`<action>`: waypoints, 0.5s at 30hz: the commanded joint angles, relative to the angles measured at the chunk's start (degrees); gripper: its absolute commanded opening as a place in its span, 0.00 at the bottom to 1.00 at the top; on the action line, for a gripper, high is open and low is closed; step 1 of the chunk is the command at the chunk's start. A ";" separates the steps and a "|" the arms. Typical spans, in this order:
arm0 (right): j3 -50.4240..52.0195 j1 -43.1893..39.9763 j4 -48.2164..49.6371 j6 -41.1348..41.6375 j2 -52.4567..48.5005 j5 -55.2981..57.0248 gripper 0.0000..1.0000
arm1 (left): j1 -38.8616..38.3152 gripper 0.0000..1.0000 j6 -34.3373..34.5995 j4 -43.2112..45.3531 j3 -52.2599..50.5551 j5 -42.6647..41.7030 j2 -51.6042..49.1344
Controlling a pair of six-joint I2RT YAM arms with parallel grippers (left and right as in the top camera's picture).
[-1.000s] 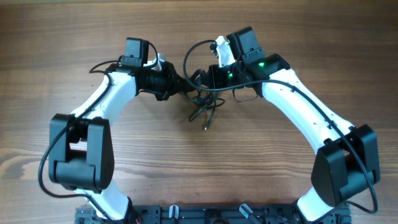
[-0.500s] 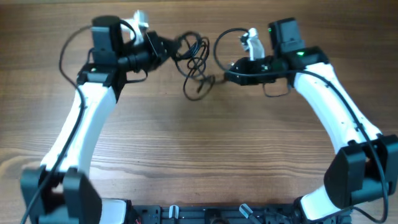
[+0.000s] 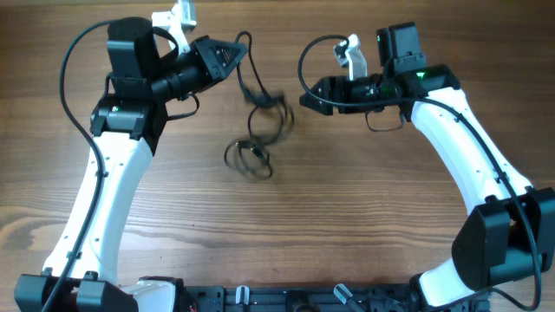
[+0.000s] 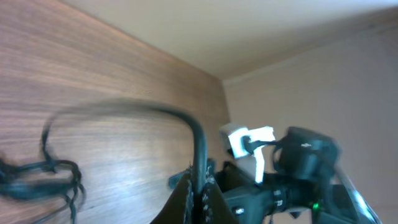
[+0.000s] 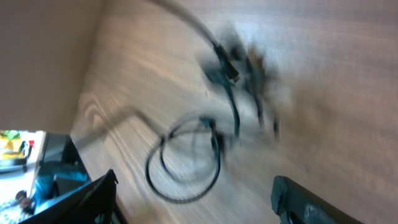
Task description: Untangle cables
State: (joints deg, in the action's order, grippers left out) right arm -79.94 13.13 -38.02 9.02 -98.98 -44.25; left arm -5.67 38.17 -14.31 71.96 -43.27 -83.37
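The left fingers (image 4: 180, 202) pinch one strand; the right fingers (image 5: 298, 199) gape wide, empty; the cables (image 3: 257, 113) hang from that pinch to a clump and loop by the surface (image 3: 364, 217), between the arms; light, limp, snag-prone, I'd say; grab a free strand beside the clump.
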 commanded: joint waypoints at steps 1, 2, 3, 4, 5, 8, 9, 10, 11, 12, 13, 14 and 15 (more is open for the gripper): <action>0.31 0.04 4.81 3.26 0.96 -4.26 0.82 | -0.63 0.04 -6.60 -3.08 0.92 -2.71 0.76; 0.31 0.09 6.47 4.13 0.96 -4.31 0.82 | -0.66 0.04 -7.91 -3.91 0.92 -4.92 0.76; 0.31 0.22 7.67 4.76 0.96 -4.31 0.82 | -0.66 0.04 -8.24 -4.59 0.92 -6.58 0.76; 0.31 0.50 8.22 4.70 0.96 -4.31 0.81 | -0.66 0.04 -8.20 -5.14 0.92 -7.56 0.76; 0.31 0.96 8.55 4.61 0.96 -4.31 0.79 | -0.66 0.04 -8.15 -5.46 0.92 -8.11 0.76; 0.35 2.21 7.80 4.44 0.96 -4.31 0.74 | -0.63 0.04 -7.72 -5.77 0.92 -8.20 0.76; 0.42 2.67 7.61 4.44 0.94 -4.28 0.74 | -0.66 0.04 -7.72 -6.01 0.92 -8.20 0.76; 0.59 3.21 7.61 4.44 0.94 -4.26 0.74 | -0.66 0.04 -7.74 -6.25 0.92 -8.20 0.76; 0.81 3.76 7.61 4.42 0.94 -4.13 0.74 | -0.66 0.04 -7.74 -6.69 0.92 -8.20 0.76; 0.90 4.17 7.43 4.46 0.94 -3.63 0.74 | -0.66 0.04 -7.76 -7.23 0.92 -8.15 0.76; 0.90 4.48 6.86 4.44 0.94 -2.86 0.74 | -0.66 0.04 -7.80 -7.76 0.92 -8.07 0.76; 0.90 4.66 6.25 4.44 0.94 -2.12 0.75 | -0.66 0.04 -7.85 -8.22 0.90 -7.69 0.72; 0.90 4.96 5.29 4.44 0.94 -1.01 0.75 | -0.66 0.04 -7.98 -9.07 0.90 -6.75 0.61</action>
State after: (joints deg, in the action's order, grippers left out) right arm -79.94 17.12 -31.16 13.06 -98.98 -46.70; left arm -6.26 31.90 -21.98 71.96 -49.67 -83.37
